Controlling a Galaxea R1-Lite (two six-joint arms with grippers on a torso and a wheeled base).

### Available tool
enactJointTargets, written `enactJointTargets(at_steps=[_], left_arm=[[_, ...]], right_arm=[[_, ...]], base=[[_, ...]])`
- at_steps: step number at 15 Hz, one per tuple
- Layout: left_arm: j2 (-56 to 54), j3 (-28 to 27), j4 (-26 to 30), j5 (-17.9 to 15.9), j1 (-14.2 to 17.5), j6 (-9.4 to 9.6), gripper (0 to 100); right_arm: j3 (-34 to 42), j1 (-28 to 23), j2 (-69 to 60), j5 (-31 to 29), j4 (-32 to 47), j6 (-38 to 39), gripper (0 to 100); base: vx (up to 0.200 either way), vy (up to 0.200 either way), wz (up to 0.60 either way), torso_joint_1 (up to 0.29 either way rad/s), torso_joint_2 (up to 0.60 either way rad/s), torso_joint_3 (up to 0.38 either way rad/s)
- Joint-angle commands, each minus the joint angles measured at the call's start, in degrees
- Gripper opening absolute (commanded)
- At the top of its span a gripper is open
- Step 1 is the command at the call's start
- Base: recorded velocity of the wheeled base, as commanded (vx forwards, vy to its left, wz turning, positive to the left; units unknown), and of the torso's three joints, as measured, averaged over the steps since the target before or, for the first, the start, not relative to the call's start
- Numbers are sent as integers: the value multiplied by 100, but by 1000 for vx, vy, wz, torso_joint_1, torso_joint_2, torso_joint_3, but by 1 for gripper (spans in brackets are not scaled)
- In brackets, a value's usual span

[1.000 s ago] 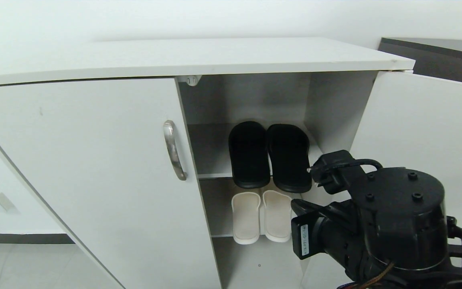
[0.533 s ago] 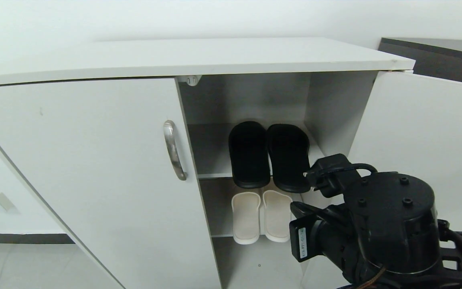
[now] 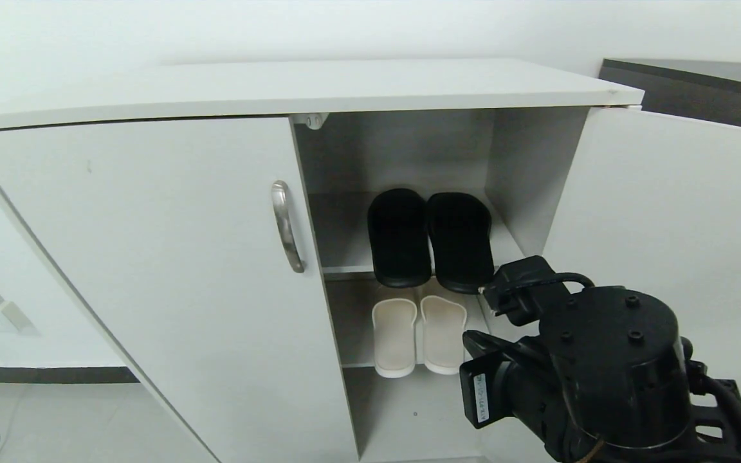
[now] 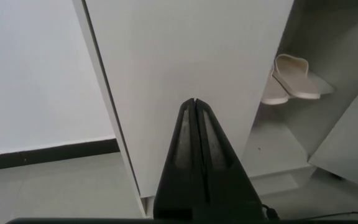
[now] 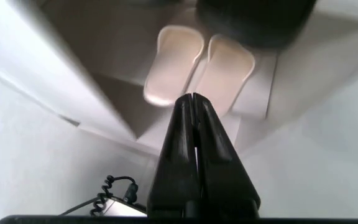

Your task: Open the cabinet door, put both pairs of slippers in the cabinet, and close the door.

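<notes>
Both pairs are already inside the cabinet: the black slippers lie side by side on the upper shelf, and the white slippers on the lower shelf, approx. under them. So what remains, I think, is only to shut the right door, which stands wide open. The left door w/ its metal handle is closed. The right gripper has its fingers pressed together w/ nothing between them and looks down toward the white pair. The left gripper is pressed together too, also empty, in front of the left door. Several things could go wrong from here. The near ends of the black slippers hang a little over the shelf edge, so the door may hit them and stop short, or push one askew. The right arm stands near the opening, between it and the open door, i.e. it looks to be in the door's swing path, so the door could be caught against it. Also, flat closed fingers may slide along the smooth door panel instead of pushing it. I cannot see this door's handle from here.
</notes>
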Motion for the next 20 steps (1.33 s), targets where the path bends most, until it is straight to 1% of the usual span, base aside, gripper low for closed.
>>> enactJointTargets(at_steps=[1,8,12,20], left_arm=[[7,1,0,1,1,-1,0],[7,1,0,1,1,-1,0],[7,1,0,1,-7,-1,0],[7,1,0,1,1,-9,0]], right_arm=[[-2,19,47,2,1,1,0],[174,37,38,10,-25,1,0],[323,10,56,46,-324,-104,0],[341,10,64,54,-315,-113,0]], base=[[-200,0,0,-2,2,2],[-200,0,0,0,2,2],[-200,0,0,1,2,1],[0,0,0,0,0,0]])
